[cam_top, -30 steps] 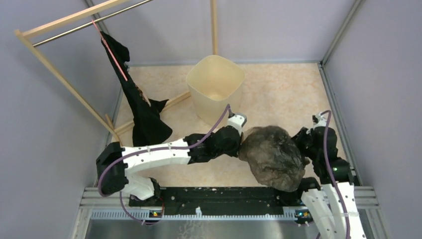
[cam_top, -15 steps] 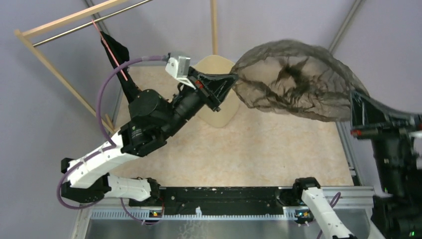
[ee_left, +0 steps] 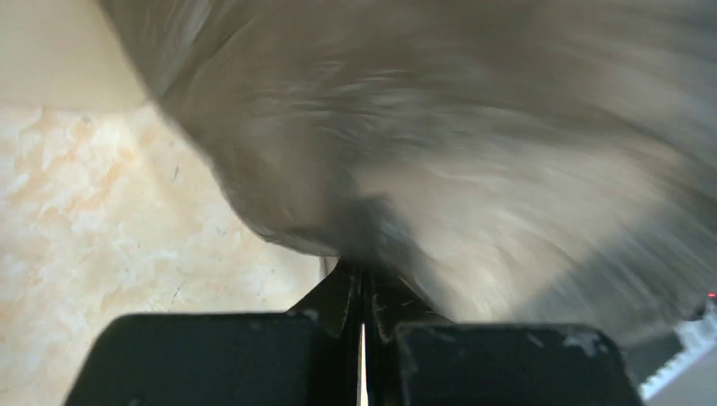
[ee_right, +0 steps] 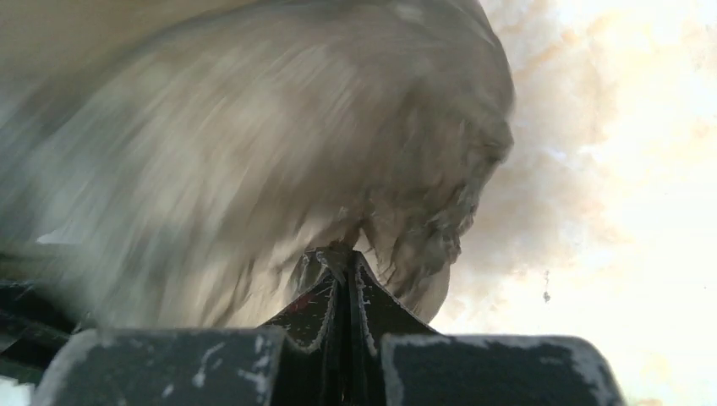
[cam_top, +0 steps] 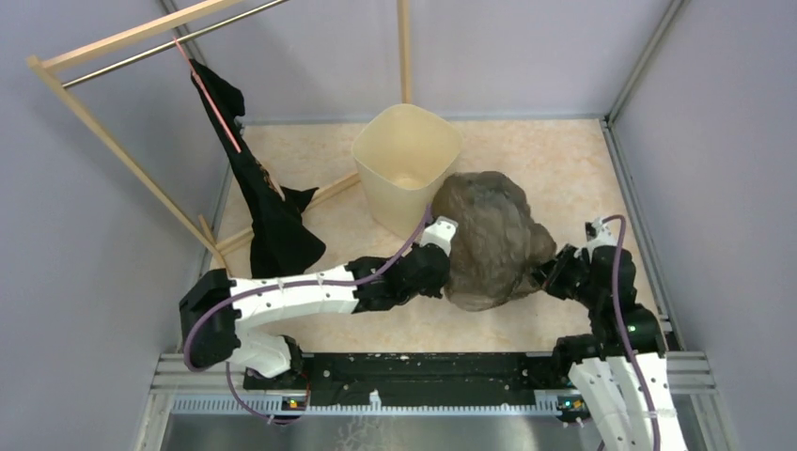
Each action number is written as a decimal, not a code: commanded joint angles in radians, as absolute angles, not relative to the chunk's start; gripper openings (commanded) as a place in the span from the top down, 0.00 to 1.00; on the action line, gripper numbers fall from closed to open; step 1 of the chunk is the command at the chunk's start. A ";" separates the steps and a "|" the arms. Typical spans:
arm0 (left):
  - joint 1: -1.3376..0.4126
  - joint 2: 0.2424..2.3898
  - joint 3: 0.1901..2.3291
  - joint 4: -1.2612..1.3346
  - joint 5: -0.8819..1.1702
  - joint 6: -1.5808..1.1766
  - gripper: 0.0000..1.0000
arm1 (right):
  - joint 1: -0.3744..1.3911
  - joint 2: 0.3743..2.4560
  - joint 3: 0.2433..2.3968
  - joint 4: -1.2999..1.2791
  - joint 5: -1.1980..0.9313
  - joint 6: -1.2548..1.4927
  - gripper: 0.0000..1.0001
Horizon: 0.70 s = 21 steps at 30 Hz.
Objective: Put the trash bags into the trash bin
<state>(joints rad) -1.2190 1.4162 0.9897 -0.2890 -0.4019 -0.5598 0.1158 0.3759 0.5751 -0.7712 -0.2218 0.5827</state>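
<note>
Here left gripper (cam_top: 450, 273) and right gripper (cam_top: 543, 275) clamped the trash bag (cam_top: 489, 240) between them; next move probably needed: lift over trash bin (cam_top: 383, 202) ahead.

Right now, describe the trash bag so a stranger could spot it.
Start at the cream trash bin, centre back. Beside its near right side is the trash bag, pinched between the left gripper and right gripper. It alone is a puffy, grey-brown, filmy bundle.

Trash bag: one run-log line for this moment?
trash bag: held low, beside trash bin, not inside | left hand: shut on trash bag | right hand: shut on trash bag
</note>
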 commanded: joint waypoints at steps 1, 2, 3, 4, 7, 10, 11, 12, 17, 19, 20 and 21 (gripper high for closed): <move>-1.220 1.308 1.227 -0.211 -0.384 -0.512 1.00 | 0.125 0.398 0.906 -0.674 -0.256 0.604 1.00; -1.220 1.300 1.296 -0.211 -0.372 -0.473 1.00 | 0.125 0.441 1.012 -0.677 -0.251 0.591 1.00; -1.220 1.293 1.363 -0.206 -0.357 -0.438 1.00 | 0.126 0.482 1.112 -0.686 -0.246 0.567 1.00; -1.220 1.289 1.455 -0.202 -0.334 -0.409 1.00 | 0.126 0.530 1.226 -0.698 -0.235 0.545 1.00; -1.222 1.267 1.584 -0.137 -0.253 -0.343 1.00 | 0.125 0.595 1.518 -0.716 -0.177 0.485 1.00; -1.223 1.217 1.566 -0.043 -0.226 -0.326 1.00 | 0.124 0.585 1.664 -0.680 -0.140 0.433 1.00; -1.223 1.195 1.531 -0.015 -0.237 -0.325 1.00 | 0.126 0.574 1.680 -0.680 -0.136 0.420 1.00; -1.223 1.175 1.482 0.016 -0.259 -0.326 1.00 | 0.126 0.561 1.670 -0.681 -0.134 0.413 1.00; -1.223 1.181 1.225 -0.090 -0.422 -0.433 1.00 | 0.145 0.448 1.195 -0.682 -0.174 0.472 1.00; -1.223 1.203 1.101 -0.176 -0.455 -0.544 1.00 | 0.145 0.425 0.989 -0.727 -0.251 0.554 1.00; -1.223 1.206 1.042 -0.232 -0.469 -0.632 1.00 | 0.145 0.411 0.879 -0.718 -0.333 0.598 1.00; -1.221 1.202 0.989 -0.281 -0.474 -0.715 1.00 | 0.146 0.388 0.789 -0.688 -0.409 0.643 1.00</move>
